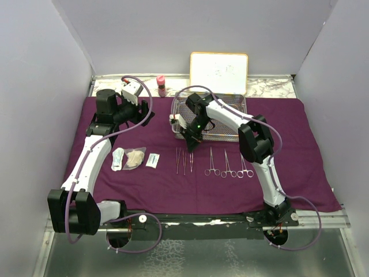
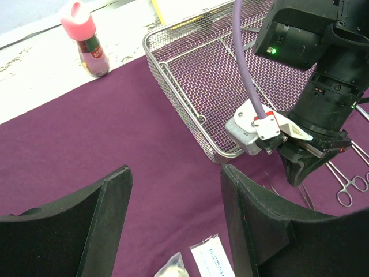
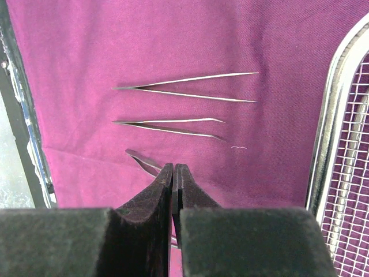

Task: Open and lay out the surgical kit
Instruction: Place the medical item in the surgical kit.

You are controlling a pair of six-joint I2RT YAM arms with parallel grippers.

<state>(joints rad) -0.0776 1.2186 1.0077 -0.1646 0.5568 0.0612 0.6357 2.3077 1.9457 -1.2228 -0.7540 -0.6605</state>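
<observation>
The cloth (image 1: 144, 187) is spread on the surface (image 1: 271, 86), the tray (image 2: 184, 75) set far centre. The left jaws are held open, empty, far left; the right jaws are closed above forceps (image 3: 184, 86) laid between packets (image 1: 134, 157) and clamps (image 1: 228, 165).

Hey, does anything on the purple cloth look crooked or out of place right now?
Mostly tidy: two forceps lie parallel, but a third forceps at the right gripper's closed tips sits slanted against them. I can't tell if it's gripped.
</observation>
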